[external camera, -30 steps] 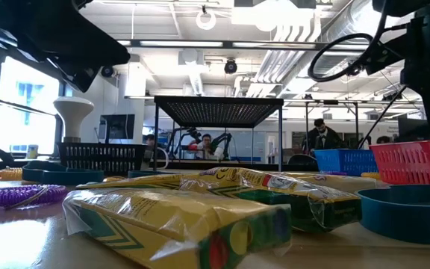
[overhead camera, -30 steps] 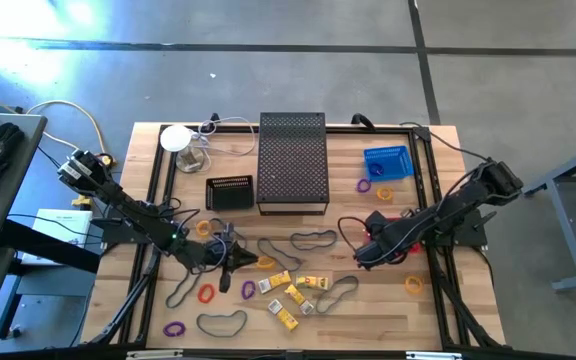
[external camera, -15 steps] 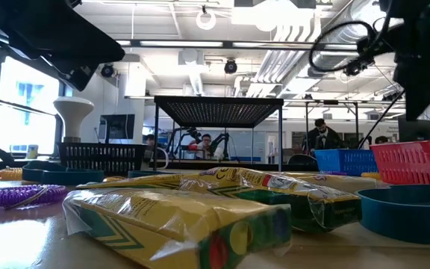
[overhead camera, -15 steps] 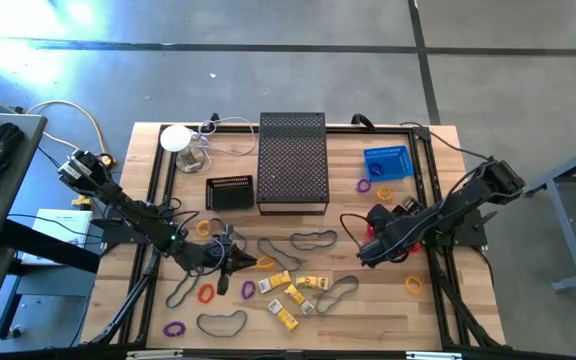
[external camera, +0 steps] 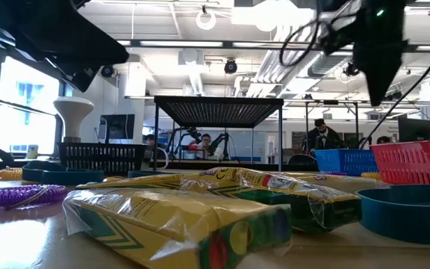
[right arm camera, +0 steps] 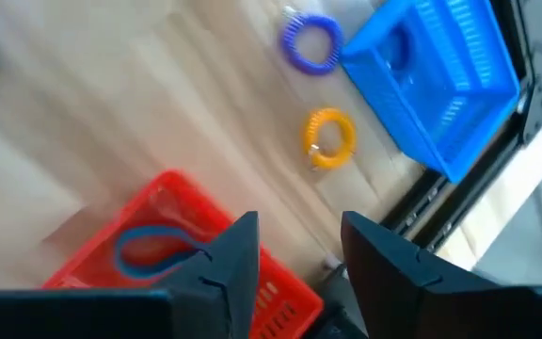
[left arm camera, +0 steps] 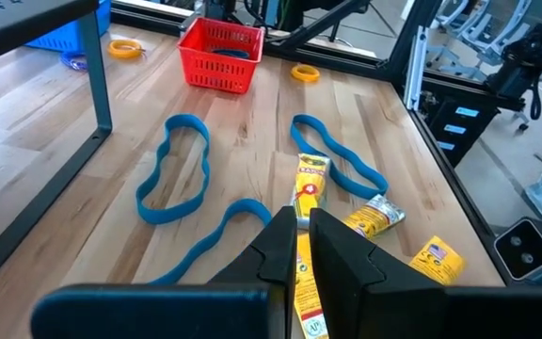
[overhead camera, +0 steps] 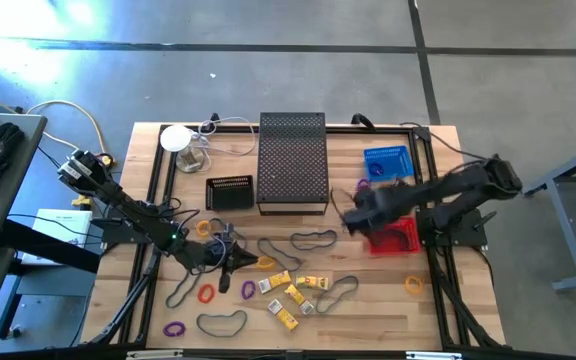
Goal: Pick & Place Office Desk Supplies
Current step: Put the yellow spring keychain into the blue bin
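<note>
My left gripper (left arm camera: 301,250) hovers well above the table's middle (overhead camera: 240,262), fingers all but shut, to the left of a yellow packet (left arm camera: 309,188). More yellow packets (overhead camera: 293,290) and blue band loops (left arm camera: 172,169) lie flat around it. Small rings, purple (overhead camera: 174,328) and red (overhead camera: 206,293), rest on the wood. My right gripper (right arm camera: 299,254) is open, holds nothing and hovers (overhead camera: 351,212) left of the red basket (overhead camera: 393,237). A blue band (right arm camera: 149,247) lies inside that basket (right arm camera: 172,202). My left gripper points down and forward toward the yellow packet, whose near end (left arm camera: 303,282) shows in the thin gap between the fingers (left arm camera: 280,247). The fingers do not touch it. The packet lies flat on the table.
A black mesh stand (overhead camera: 292,160) stands at the far middle, with a small black basket (overhead camera: 230,192) and a white lamp-like thing (overhead camera: 176,138) to its left. The blue basket (overhead camera: 386,162) sits far right, with purple (right arm camera: 310,44) and orange (right arm camera: 330,137) rings beside it. A black frame rail (overhead camera: 430,200) borders the table.
My right gripper has risen and swung from the red basket's near-left side toward the far edge and the mesh stand, which leaves the red basket uncovered in the high view.
</note>
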`<state>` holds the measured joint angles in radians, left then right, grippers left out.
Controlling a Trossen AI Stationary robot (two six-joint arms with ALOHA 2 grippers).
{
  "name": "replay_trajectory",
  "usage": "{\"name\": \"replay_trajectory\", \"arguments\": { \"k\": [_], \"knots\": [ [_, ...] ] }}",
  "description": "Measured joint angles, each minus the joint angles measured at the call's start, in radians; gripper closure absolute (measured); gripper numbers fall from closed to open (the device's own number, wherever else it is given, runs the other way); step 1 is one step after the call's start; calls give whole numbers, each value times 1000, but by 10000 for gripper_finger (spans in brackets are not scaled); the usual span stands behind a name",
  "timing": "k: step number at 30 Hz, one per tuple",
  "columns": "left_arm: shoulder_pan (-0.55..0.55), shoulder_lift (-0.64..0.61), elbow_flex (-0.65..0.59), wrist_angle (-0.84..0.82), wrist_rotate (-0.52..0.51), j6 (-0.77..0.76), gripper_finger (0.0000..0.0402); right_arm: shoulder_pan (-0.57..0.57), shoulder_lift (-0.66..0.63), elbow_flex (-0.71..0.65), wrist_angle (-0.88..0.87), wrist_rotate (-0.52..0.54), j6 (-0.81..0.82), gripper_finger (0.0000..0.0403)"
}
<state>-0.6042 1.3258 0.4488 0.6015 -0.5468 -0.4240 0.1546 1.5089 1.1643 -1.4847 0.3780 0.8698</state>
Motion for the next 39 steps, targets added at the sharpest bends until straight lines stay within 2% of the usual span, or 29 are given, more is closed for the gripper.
{"name": "replay_trajectory", "arguments": {
  "k": [6, 12, 21, 25, 31, 39],
  "knots": [
    [-1, 0, 0, -22, 2, -1, 371, -173, -2, -26, -9, -14, -13, 266],
    [-1, 0, 0, -46, 2, -3, 371, -284, -82, -96, 37, -37, 1, 286],
    [-1, 0, 0, -47, 2, -3, 371, -395, -228, -329, 249, -133, 15, 291],
    [-1, 0, 0, -44, 1, -3, 371, -442, -230, -407, 351, -119, -42, 290],
    [2, 0, 0, -44, 1, -3, 371, -492, -225, -476, 501, -183, -86, 292],
    [2, 0, 0, -45, 1, -3, 371, -545, -226, -523, 519, -175, -54, 295]
  ]
}}
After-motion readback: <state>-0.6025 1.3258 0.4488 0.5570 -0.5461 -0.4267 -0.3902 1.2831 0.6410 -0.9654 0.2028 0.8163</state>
